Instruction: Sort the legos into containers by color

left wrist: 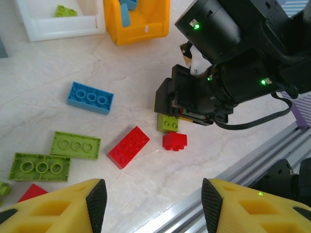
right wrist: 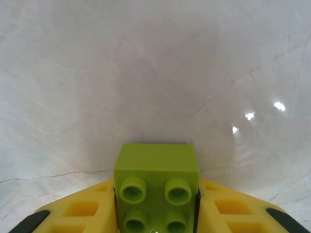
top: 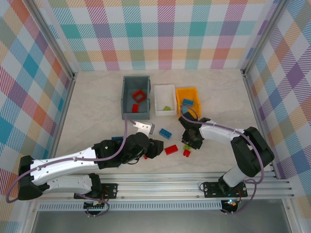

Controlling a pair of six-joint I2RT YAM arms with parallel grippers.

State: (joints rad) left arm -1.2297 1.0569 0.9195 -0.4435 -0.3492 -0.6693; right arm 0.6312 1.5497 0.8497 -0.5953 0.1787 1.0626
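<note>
right tool point(right wrist: 155, 218): closed on lime 2x2 brick point(right wrist: 156, 177), flush against both side walls, studs facing the wrist camera
lime 2x2 brick, place: down on bench point(left wrist: 146, 63), toward the near edge, well apart from the bins; small red brick point(left wrist: 175, 141) just beside it, touching or not hard to tell
left tool point(left wrist: 153, 204): open, nothing in the gap, hovering over loose bricks
step in hand: likely grip-and-lift of the lime piece, bound for white bin point(top: 157, 99), which already holds a lime piece point(top: 166, 108)
doing it well: confirm firm squeeze first; lift straight up so small red brick is not dragged along; carry above the bin rims; centre over white bin, lower between its walls, then release
risk: brick sticking out past the fingertips, could pivot or slip on a fast swing; slow, level carry advised
other bins: grey-blue bin point(top: 123, 97) with reds, orange bin point(top: 188, 90) with a blue
loose on bench: red 2x4 brick point(left wrist: 128, 146), blue brick point(left wrist: 91, 97), two lime plates point(left wrist: 76, 144), all near left tool, sensible next picks
</note>
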